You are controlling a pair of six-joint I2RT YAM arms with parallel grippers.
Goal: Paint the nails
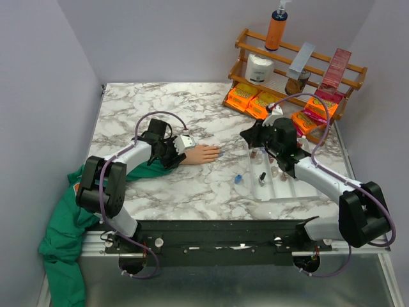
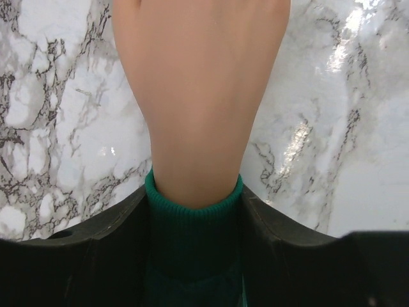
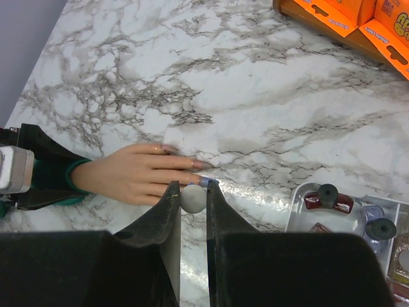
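The peach fake hand (image 1: 203,153) lies flat on the marble table, fingers pointing right, and also shows in the right wrist view (image 3: 137,173). Its nails (image 3: 203,165) look pinkish, and one fingertip (image 3: 204,181) is bluish. My left gripper (image 1: 169,151) is open around the green sleeve (image 2: 193,224) at the wrist, one jaw on each side of the cuff. My right gripper (image 3: 192,192) is shut on a small grey round brush cap (image 3: 193,199), held well above the table, right of the fingertips. The brush tip is hidden behind the cap. The right gripper (image 1: 250,136) sits right of the hand.
A clear tray (image 1: 285,190) holds small polish bottles (image 1: 261,178). A small blue bottle (image 1: 238,180) stands on the table left of it. A wooden rack (image 1: 294,70) with orange packets stands at the back right. Green cloth (image 1: 61,230) hangs off the left edge.
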